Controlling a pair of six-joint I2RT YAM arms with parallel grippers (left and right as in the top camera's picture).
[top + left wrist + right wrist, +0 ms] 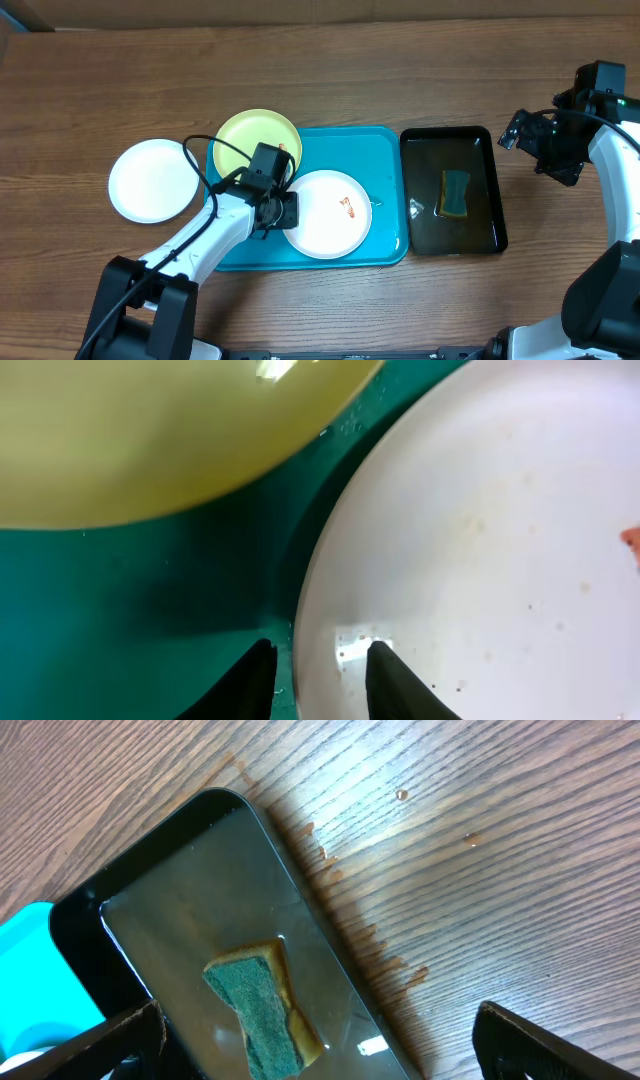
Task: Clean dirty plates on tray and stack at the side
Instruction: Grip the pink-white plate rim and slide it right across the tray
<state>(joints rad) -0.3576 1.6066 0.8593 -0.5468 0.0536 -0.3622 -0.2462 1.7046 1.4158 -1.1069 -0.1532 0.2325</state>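
Note:
The turquoise tray holds a white plate with an orange smear. A pale yellow-green plate overlaps the tray's far left corner. Another white plate lies on the table to the left. My left gripper is at the smeared plate's left rim. In the left wrist view it is partly open and straddles that rim, one finger over the tray and the other over the plate. My right gripper hovers wide open and holds nothing.
To the right of the turquoise tray stands a black tray of water, a green and yellow sponge lying in it. In the right wrist view the sponge lies below the open fingers, with water drops on the wood beside the black tray.

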